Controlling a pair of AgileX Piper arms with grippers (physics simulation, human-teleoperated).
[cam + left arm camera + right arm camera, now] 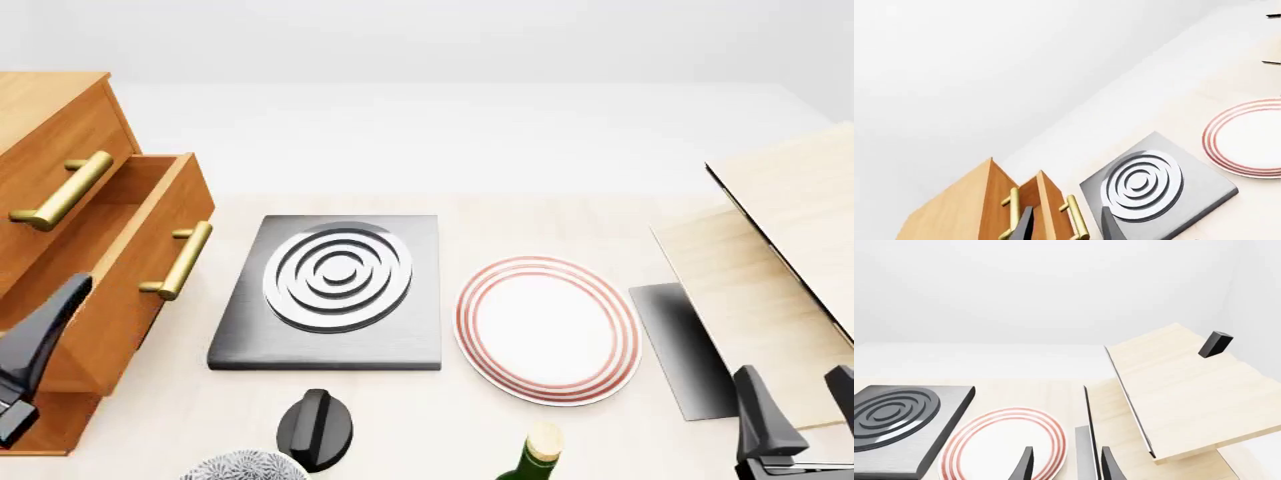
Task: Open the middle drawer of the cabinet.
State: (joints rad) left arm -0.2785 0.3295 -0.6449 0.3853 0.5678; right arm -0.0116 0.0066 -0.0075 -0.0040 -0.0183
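At the table's left edge, the cabinet (54,120) is being shown with the middle drawer (150,250) pulled out past the top drawer (47,165), its brass handle (178,260) well apart from the left gripper (27,350), whose jaws are being held spread and empty in the left wrist view. Near the right edge, the right gripper (801,415) is being held parted and empty beside the pale boards (774,240), with a hob (334,290) and a plate (547,328) lying between

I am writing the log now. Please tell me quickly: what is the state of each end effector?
Left end effector: open, holding nothing.
Right end effector: open, holding nothing.
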